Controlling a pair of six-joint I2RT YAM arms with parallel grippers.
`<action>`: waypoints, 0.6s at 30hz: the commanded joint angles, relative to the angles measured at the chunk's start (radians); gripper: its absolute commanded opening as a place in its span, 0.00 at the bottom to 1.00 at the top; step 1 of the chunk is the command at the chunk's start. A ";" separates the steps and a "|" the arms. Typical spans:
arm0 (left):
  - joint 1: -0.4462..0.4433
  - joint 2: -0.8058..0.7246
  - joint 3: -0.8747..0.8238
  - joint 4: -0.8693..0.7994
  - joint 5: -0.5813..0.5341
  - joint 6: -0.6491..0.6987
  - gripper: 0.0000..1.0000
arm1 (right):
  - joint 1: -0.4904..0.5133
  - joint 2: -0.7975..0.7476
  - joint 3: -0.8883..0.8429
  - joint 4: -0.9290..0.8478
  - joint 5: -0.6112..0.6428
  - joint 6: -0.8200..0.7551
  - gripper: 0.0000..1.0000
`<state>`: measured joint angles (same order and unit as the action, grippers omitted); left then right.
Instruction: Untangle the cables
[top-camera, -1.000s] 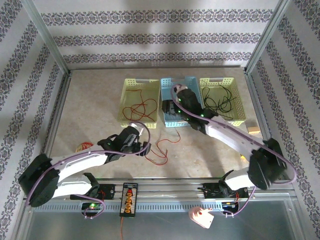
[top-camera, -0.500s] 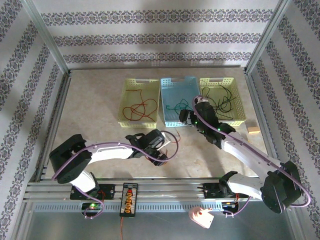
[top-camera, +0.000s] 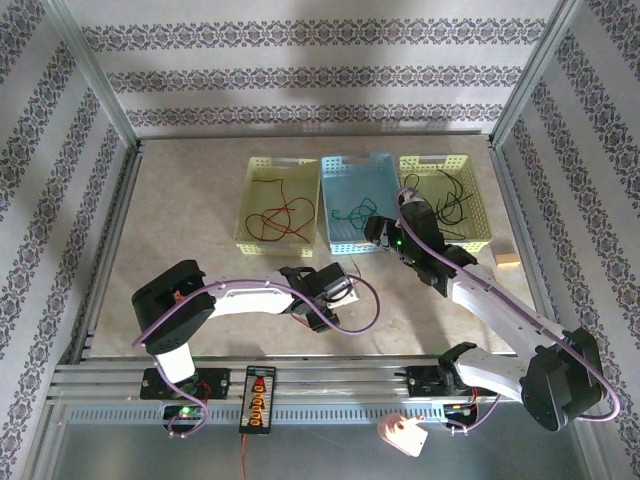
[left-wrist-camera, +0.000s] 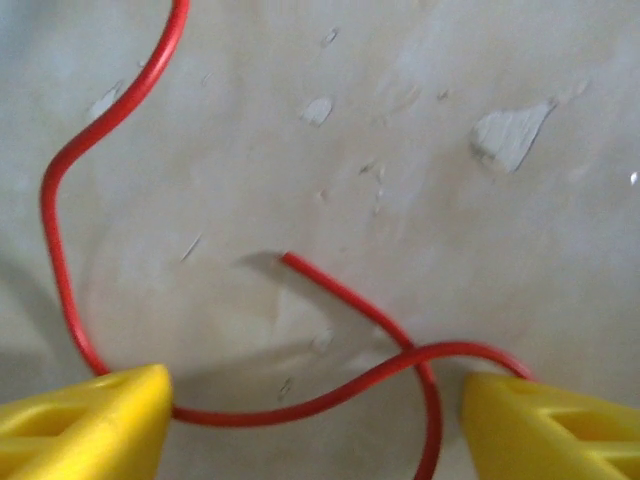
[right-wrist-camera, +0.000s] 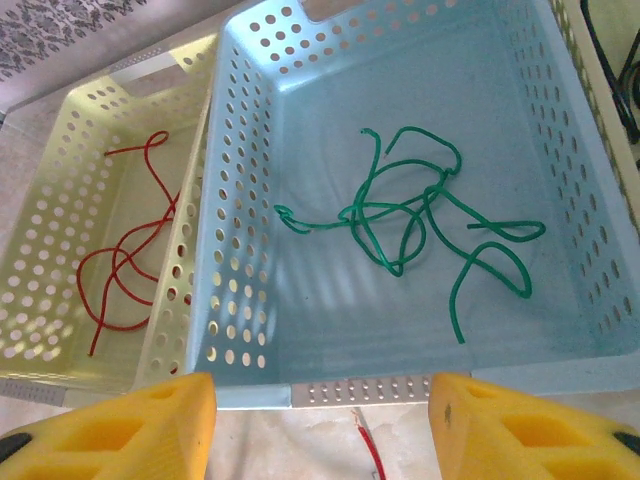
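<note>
Overhead, my left pincer (top-camera: 333, 292) sits at lower centre, its jaws hidden under the wrist. Closer in, its released fingers (left-wrist-camera: 90, 420) straddle the red cable (left-wrist-camera: 340, 392) on the tabletop, both cropped by the bottom edge. Rightward, my right pincer (right-wrist-camera: 322, 410) gapes empty above the green cable (right-wrist-camera: 400, 215) in the blue basket (right-wrist-camera: 245, 150).

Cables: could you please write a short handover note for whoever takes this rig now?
Left tool: open, low over the table, straddling a loose red cable, not gripped.
Right tool: open, empty, above the blue basket's near rim.
Done: green cable in the blue basket, red cable in the left yellow basket, black cable in the right yellow basket.
To do: pick up the loose red cable.
</note>
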<state>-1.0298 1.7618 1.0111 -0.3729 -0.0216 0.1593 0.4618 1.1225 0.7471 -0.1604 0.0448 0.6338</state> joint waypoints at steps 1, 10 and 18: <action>0.008 0.069 0.014 -0.027 -0.053 0.077 0.52 | -0.012 -0.029 -0.020 0.000 -0.014 0.022 0.58; 0.042 0.031 0.014 0.000 0.093 0.003 0.00 | -0.022 -0.061 -0.032 -0.013 -0.018 0.030 0.58; 0.077 -0.214 -0.018 0.096 0.038 -0.097 0.00 | -0.039 -0.070 -0.028 -0.015 0.006 0.037 0.58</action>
<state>-0.9737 1.6550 1.0000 -0.3508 0.0593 0.1246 0.4370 1.0721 0.7238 -0.1684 0.0360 0.6571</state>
